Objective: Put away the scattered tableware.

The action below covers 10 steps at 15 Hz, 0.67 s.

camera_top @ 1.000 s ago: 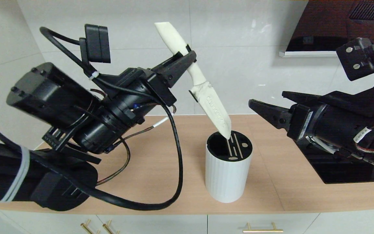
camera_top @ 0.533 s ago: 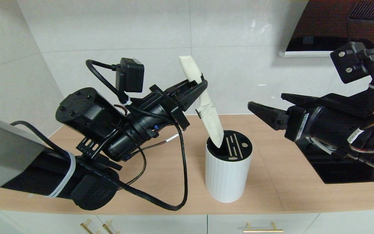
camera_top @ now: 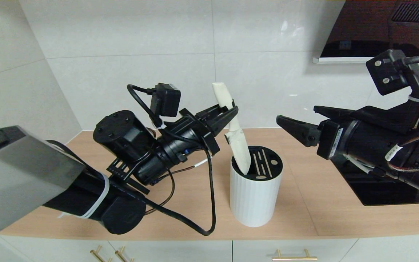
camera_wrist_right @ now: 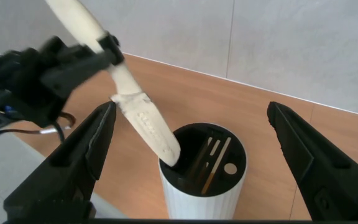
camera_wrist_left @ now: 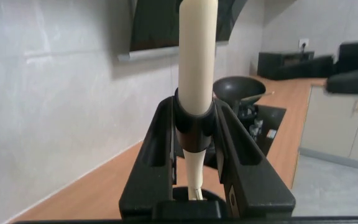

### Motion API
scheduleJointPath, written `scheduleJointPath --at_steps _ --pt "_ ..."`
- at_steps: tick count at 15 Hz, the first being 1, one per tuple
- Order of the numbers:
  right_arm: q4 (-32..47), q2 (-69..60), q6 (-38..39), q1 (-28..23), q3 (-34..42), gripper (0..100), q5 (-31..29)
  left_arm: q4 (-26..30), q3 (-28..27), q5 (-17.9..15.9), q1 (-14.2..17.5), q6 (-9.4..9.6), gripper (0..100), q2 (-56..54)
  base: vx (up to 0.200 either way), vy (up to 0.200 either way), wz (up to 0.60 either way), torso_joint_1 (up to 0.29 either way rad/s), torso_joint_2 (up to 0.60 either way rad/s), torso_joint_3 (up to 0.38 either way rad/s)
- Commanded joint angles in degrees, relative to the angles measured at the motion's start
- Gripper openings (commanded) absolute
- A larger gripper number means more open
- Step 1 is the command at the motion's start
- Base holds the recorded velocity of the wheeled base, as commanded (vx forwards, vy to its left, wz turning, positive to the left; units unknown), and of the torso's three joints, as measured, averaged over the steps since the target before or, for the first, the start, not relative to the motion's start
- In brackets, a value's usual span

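- Nearest to me, brass cabinet handles (camera_top: 294, 257) sit under the front lip of the wooden counter (camera_top: 304, 207).
- On that counter stands the white ribbed holder (camera_top: 255, 198), upright, a little right of centre in my head view.
- Its black top has a wide open well on my left half, with narrow slots and a round hole on the right half.
- The white knife (camera_top: 240, 149) has its tip down inside that open well, right next to the slots. The blade is only partly in.
- It is tilted, with the handle leaning up and away toward the left.
- My left gripper (camera_top: 229, 113) has the knife pinched by the handle, fingers clamped tight around it just above the blade. The wrist camera shows the handle standing straight up out of the jaws.
- My right gripper (camera_top: 296, 113) hangs off to the right of the holder, above the counter, spread wide with nothing in it. It is clear of both knife and holder.
- A black cooktop (camera_top: 384, 193) is set into the counter on the far right.
- Behind everything is the pale tiled wall (camera_top: 122, 43), with a dark range hood (camera_top: 369, 29) up in the right corner.
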Motion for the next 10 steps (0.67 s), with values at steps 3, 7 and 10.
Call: scheduleJointPath --at_steps 3,7,10 --pt "-0.03 0.26 -0.01 0.03 0.0 100 0.01 -0.09 -0.28 0.1 -0.01 -0.06 0 2.25 0.0 0.0 0.0 0.0 0.0 0.0" --pt "-0.03 0.26 -0.01 0.12 0.08 100 0.01 -0.09 -0.64 0.1 -0.36 -0.24 0 5.33 0.0 0.0 0.0 0.0 0.0 0.0" --pt "-0.03 0.44 -0.01 0.03 0.08 100 0.01 -0.09 -1.6 0.19 -1.06 -0.41 0 7.88 0.0 0.0 0.0 0.0 0.0 0.0"
